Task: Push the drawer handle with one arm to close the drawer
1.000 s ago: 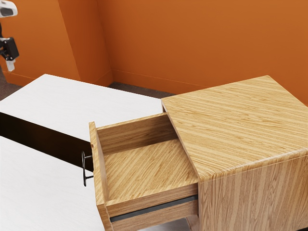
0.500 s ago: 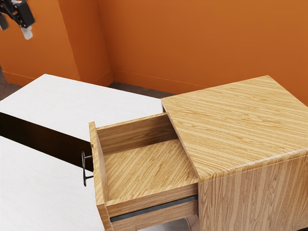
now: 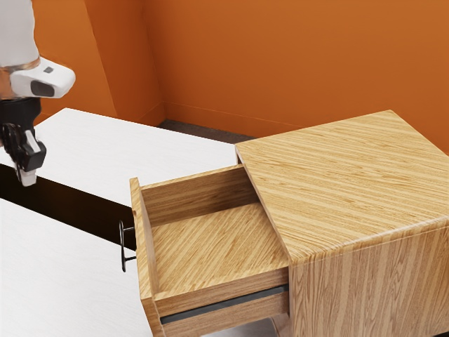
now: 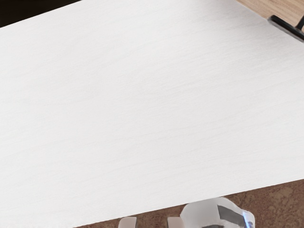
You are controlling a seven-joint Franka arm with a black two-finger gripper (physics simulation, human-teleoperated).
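Reaching the handle (image 3: 122, 246)
Jaws wide, gripper (image 4: 151, 223) well out from it; best push its middle, straight on (no hooking).

- Here's the arm (image 3: 15, 31), smooth, rounded and white up top!
- Below it comes a coppery-tan band (image 3: 5, 83), glossy at its rim.
- Next, a white housing (image 3: 59, 76) juts out, blunt-nosed, with dark inset panels (image 3: 43, 89).
- Then it's all black: a collar (image 3: 19, 109), and a blocky, angular gripper (image 3: 25, 156) with pale, squared fingertips (image 3: 28, 178).
- And in the wrist view, probably more bodywork: a rounded white shell (image 4: 197, 214), grey strip (image 4: 231, 215), bluish glint (image 4: 247, 219).
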